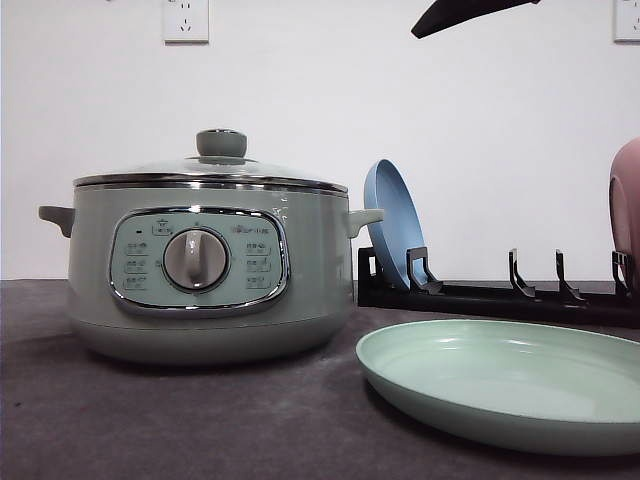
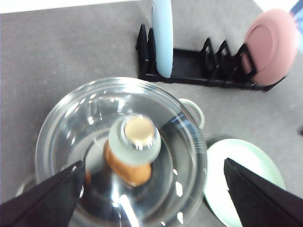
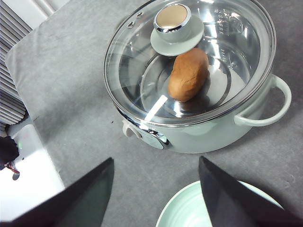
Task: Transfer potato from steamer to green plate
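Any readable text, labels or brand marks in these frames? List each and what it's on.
Nothing can be quoted.
Steamer control panel: small icons and labels around the dial, too small to read.
Glass lid: faint printed marks near the rim, blurred.
Green plate: no markings visible.

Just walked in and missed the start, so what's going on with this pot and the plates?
Nothing is being held yet. The potato lies inside the steamer, whose glass lid is on. The left claw hangs open above the lid's knob. The right claw is open too, between the steamer and the green plate, which lies flat and empty on the table. A blue plate and a pink plate stand in the black rack behind.
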